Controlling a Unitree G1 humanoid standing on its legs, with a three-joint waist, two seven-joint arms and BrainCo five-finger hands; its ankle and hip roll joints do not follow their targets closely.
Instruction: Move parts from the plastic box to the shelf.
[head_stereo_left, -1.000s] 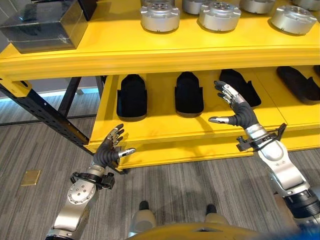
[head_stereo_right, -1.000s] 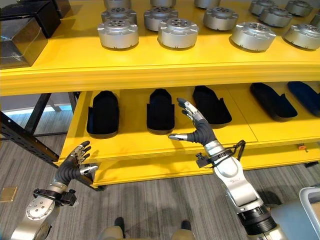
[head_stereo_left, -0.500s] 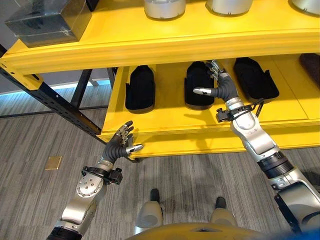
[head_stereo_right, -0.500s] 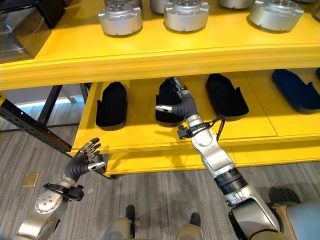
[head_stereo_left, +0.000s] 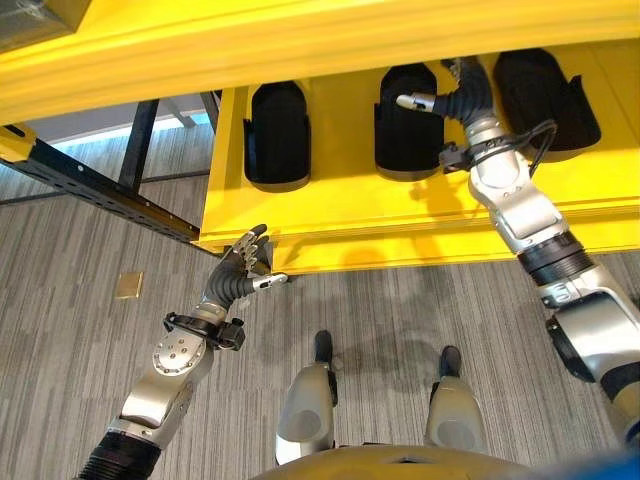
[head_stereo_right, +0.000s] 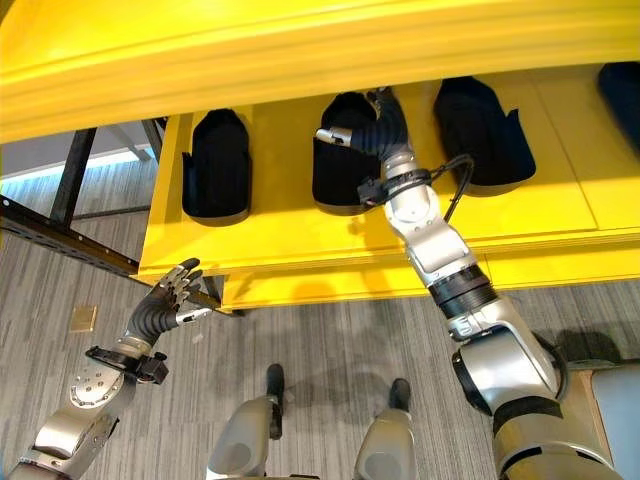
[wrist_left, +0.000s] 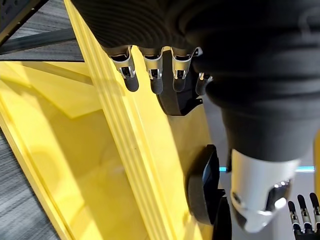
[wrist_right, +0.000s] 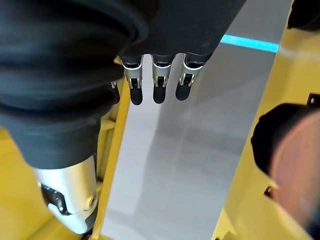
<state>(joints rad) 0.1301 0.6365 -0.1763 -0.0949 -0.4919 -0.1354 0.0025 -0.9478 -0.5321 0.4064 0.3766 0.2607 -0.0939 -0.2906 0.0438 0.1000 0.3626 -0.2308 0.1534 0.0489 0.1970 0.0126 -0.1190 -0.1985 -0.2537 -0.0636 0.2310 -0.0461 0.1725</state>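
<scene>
**Q:** From where do your two eye views look?

**A:** From the head, steeply down at the yellow shelf (head_stereo_left: 330, 225) and grey floor (head_stereo_left: 90, 330). Set slightly apart, they share the black trays (head_stereo_left: 277, 135), both arms and the lower shelf edge.

**Q:** And your wrist views?

**A:** Each looks along its own hand from very close: the left hand (wrist_left: 150, 30) faces the shelf edge, the right hand (wrist_right: 155, 45) reaches between shelf levels.
</scene>
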